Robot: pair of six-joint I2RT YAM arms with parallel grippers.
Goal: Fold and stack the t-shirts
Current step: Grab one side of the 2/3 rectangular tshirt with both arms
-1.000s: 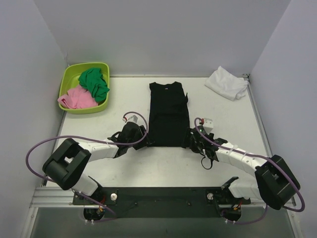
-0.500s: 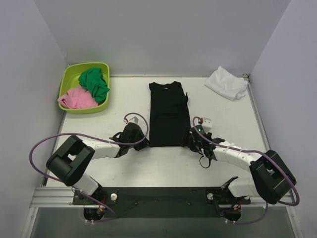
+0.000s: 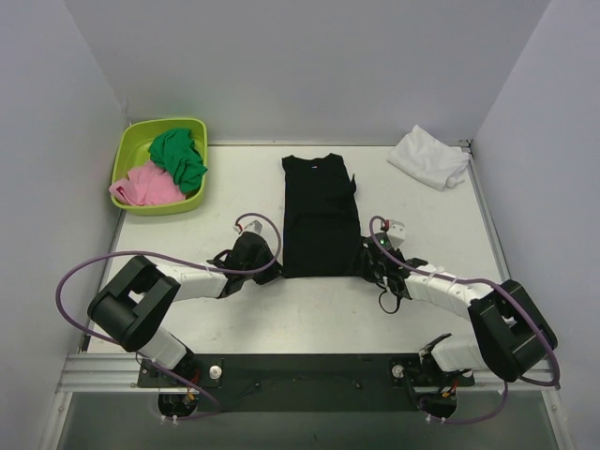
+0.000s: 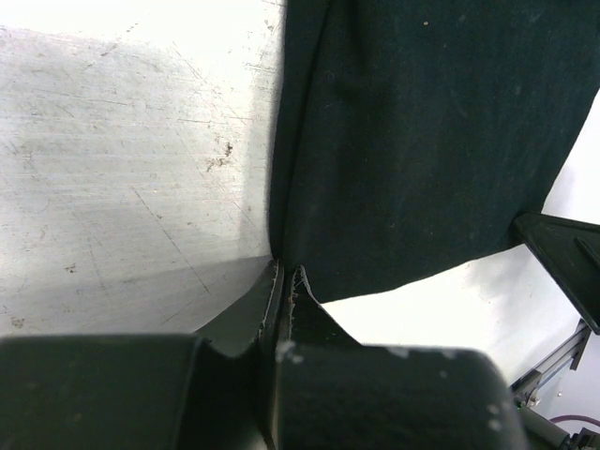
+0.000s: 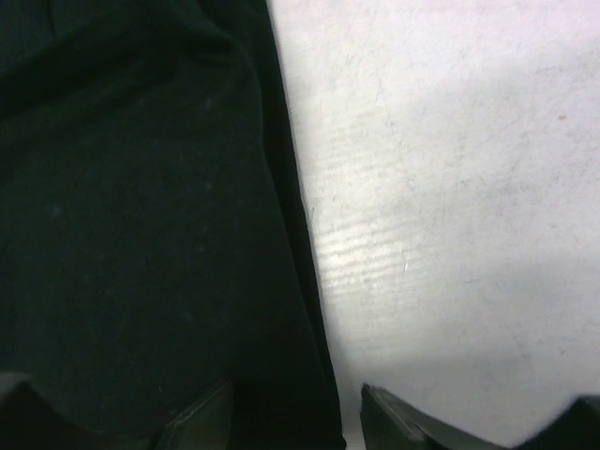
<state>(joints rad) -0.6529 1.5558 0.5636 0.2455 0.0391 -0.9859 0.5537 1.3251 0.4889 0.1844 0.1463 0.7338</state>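
Left end effector (image 4: 284,274) newly clamped on black t-shirt (image 3: 321,220), right one (image 5: 292,412) agape, scuffed table (image 4: 141,169)

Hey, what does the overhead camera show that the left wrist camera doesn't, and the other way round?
Only the overhead view shows the lime-green tub holding a green cloth and a pink cloth, the white t-shirt in the far right corner, and the whole black t-shirt, folded into a narrow strip. Only the left wrist view shows that the left claw is shut on that shirt's near left corner. Both show the black t-shirt lying on the table.
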